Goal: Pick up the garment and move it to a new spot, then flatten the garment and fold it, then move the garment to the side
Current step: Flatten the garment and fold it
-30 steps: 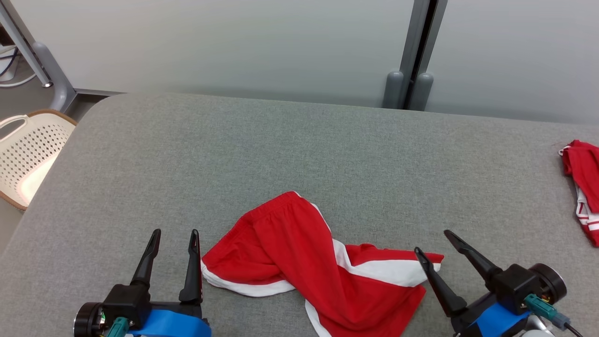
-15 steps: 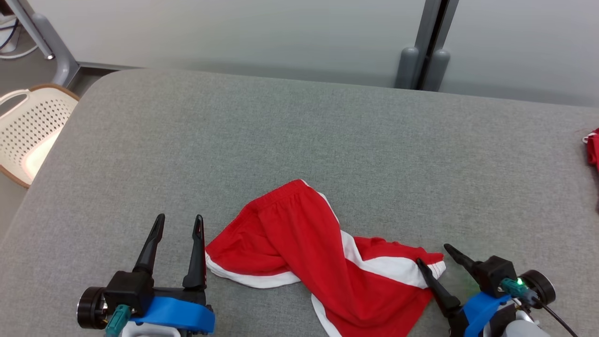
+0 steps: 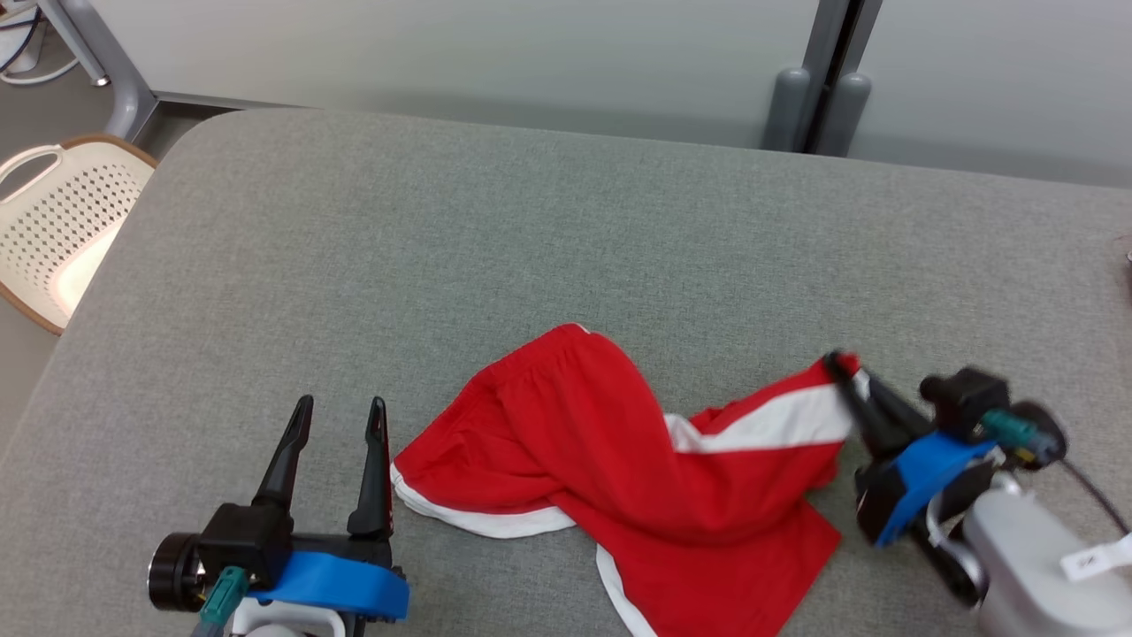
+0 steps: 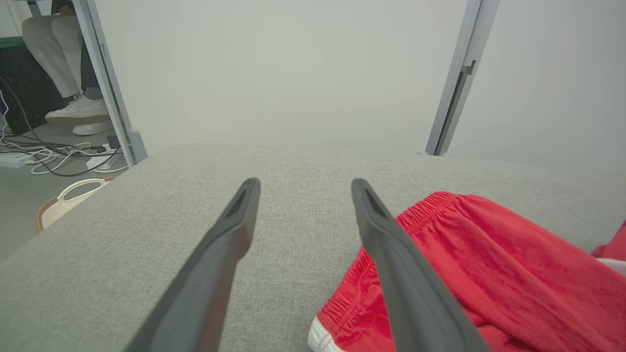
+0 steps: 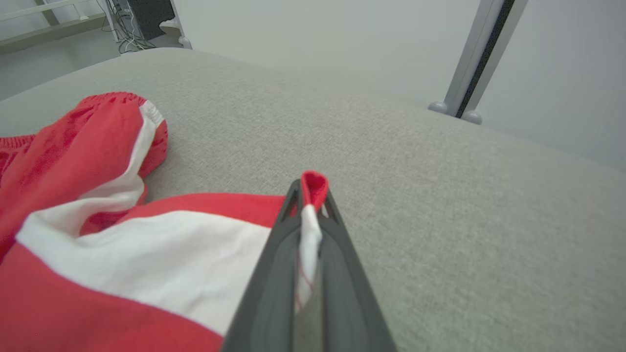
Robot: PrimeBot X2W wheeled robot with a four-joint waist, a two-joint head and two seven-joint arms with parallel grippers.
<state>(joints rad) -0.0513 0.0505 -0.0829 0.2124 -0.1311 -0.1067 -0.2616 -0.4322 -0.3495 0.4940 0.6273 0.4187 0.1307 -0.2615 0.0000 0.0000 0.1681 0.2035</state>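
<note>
The right hand (image 3: 840,364), fingers pinched shut, grips one red-and-white corner of the shorts (image 3: 575,425) toward the right edge of the grey desk (image 3: 531,221). In the right wrist view the cloth's tip pokes out between the closed fingertips. A white stripe runs taut from that grip back to the rest of the shorts, which lie crumpled near the middle of the front edge. The left hand (image 3: 341,405) rests by the front-left corner, fingers spread wide and empty. Its inner finger is just beside the shorts' white-trimmed end; whether they touch cannot be told. A pale perforated basket (image 3: 53,230) sits beyond the left edge.
</note>
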